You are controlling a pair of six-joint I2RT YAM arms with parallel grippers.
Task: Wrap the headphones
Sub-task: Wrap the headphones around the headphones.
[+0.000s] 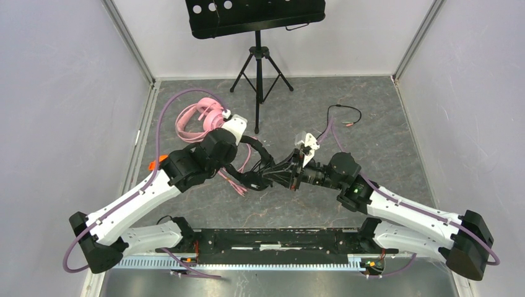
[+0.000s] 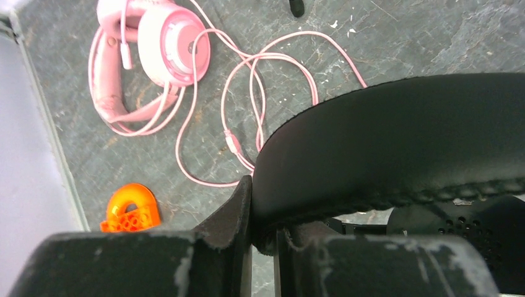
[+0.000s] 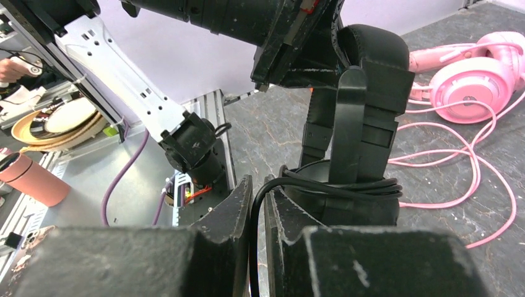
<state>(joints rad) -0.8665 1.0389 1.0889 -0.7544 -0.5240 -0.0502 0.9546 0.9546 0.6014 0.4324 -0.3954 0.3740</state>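
**Left claw** (image 2: pixel 263 210): clenched on the padded headband of the black headphones (image 2: pixel 396 142), which were held clear of the counter (image 1: pixel 384 130).

**Right claw** (image 3: pixel 259 198): fingers nearly together, with the thin black cable (image 3: pixel 334 184) passing through the narrow gap. Whether it was pinched or loose could not be told. Just beyond this claw, several turns of the cable lay around the headphone's yoke.

**Pink headphones** (image 2: pixel 170 40): lay flat beyond and to the left of the left claw, their pink cable (image 2: pixel 272 59) looped loosely towards it.

**Containers:** pink tumbler (image 3: pixel 31 179), off the counter to the right claw's left; contents not visible.

**Edges and room:** the counter's left rail (image 2: pixel 49 124) ran near the left claw, with an orange plastic piece (image 2: pixel 130 210) beside it. Bare counter lay beyond the right claw. A music stand (image 1: pixel 257 37) stood well beyond both claws.
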